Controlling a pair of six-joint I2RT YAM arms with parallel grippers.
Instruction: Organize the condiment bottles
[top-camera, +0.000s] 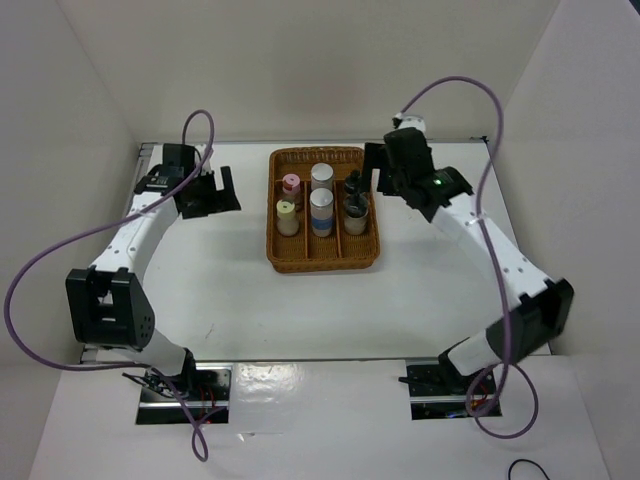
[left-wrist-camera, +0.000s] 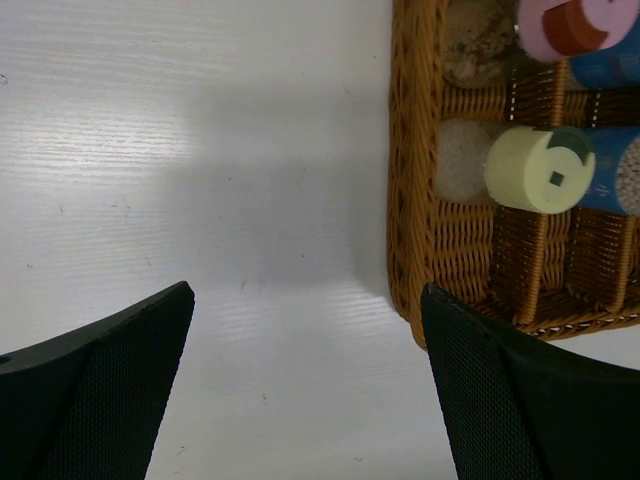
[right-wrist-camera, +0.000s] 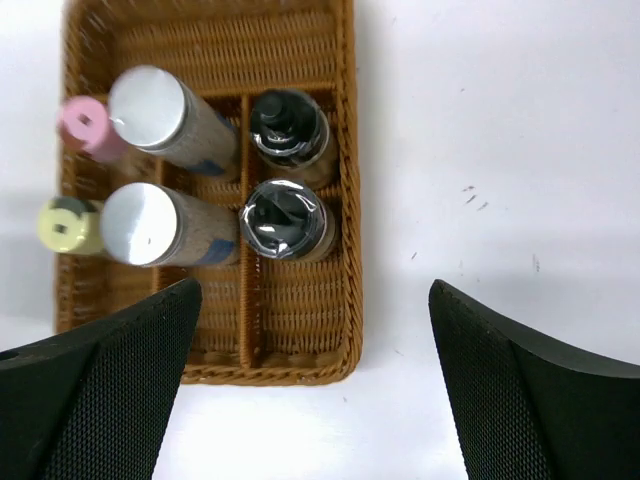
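Six condiment bottles stand in a brown wicker tray (top-camera: 322, 264). The left column holds the pink-capped bottle (top-camera: 291, 184) and the pale-yellow-capped one (top-camera: 287, 210). The middle column holds two silver-capped bottles with blue bands (top-camera: 321, 173) (top-camera: 321, 199). The right column holds two black-capped bottles (top-camera: 357, 183) (top-camera: 356, 207). My left gripper (top-camera: 215, 194) is open and empty, to the left of the tray. My right gripper (top-camera: 378, 172) is open and empty by the tray's far right corner. The right wrist view shows all six: pink (right-wrist-camera: 85, 122), yellow (right-wrist-camera: 65, 225), silver (right-wrist-camera: 152, 95) (right-wrist-camera: 140, 222), black (right-wrist-camera: 288, 122) (right-wrist-camera: 283, 218).
The left wrist view shows the tray's wall (left-wrist-camera: 408, 200) with the yellow cap (left-wrist-camera: 540, 168) and pink cap (left-wrist-camera: 575, 28) beyond it. The near thirds of the tray's compartments (right-wrist-camera: 300, 310) hold nothing. White walls enclose the table on three sides.
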